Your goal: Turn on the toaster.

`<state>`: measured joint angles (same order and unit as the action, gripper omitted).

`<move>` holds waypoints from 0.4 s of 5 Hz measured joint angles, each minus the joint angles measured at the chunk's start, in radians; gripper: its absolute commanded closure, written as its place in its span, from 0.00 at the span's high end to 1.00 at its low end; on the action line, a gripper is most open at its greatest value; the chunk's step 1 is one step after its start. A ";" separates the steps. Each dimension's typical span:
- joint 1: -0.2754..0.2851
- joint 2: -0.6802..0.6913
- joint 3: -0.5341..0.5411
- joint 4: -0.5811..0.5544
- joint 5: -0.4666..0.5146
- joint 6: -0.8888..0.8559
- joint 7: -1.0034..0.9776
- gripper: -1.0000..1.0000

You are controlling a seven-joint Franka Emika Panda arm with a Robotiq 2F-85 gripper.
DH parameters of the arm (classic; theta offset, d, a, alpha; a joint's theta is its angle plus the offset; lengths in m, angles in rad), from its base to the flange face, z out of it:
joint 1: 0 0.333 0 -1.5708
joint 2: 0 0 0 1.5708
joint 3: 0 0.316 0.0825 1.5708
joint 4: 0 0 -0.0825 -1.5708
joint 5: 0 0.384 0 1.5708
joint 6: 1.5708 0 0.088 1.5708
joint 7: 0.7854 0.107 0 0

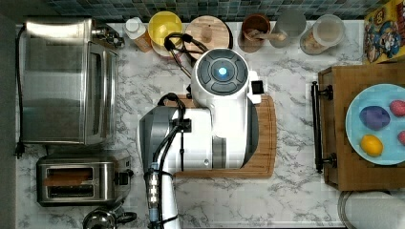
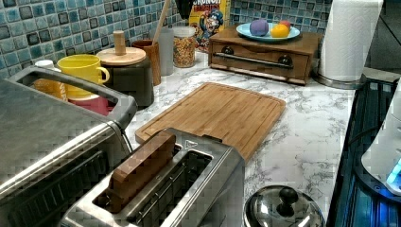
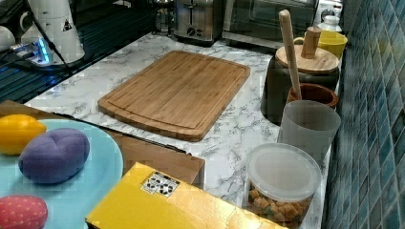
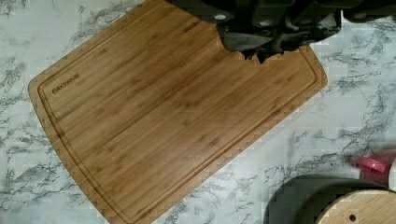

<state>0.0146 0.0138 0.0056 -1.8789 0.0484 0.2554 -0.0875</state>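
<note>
Toaster [image 1: 79, 180]: standing on the bench [image 1: 296, 200] at the top view's lower left, just below the big toaster oven [image 1: 67, 81]; showing far back in the right view, beyond the cutting board [image 3: 176, 90].
Bread [image 2: 142, 170]: sticking up out of one slot in the left view, so probably not yet pushed down.
Arm [image 1: 222, 95]: hanging over the cutting board in the middle of the bench, well apart from the toaster; looking straight down on the board in the wrist view.
Grip state: shut.
Direction to go: toward the top view's left and lower edge, off the board and over bare marble.
Long axis: slots running left to right in the top view, one short end pointing toward the arm's side.
Lever [image 1: 125, 177]: black, sitting on that near short end, at the top view's right of the toaster body, so reachable without crossing over the slots.
Next move, as a judgement: coming in above the lever from the board side, then pressing straight down.
Risk: a steel pot lid [image 1: 100, 219] lying just beside the toaster's lower corner, and the oven close on the other side, leaving a narrow way in.
</note>
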 measured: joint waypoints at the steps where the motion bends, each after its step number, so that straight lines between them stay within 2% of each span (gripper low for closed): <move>1: -0.001 0.000 0.001 -0.007 0.000 0.010 0.000 0.00; 2: -0.002 0.000 0.005 -0.011 0.001 0.005 -0.004 0.00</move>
<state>0.0123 0.0138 0.0105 -1.8896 0.0490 0.2605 -0.0917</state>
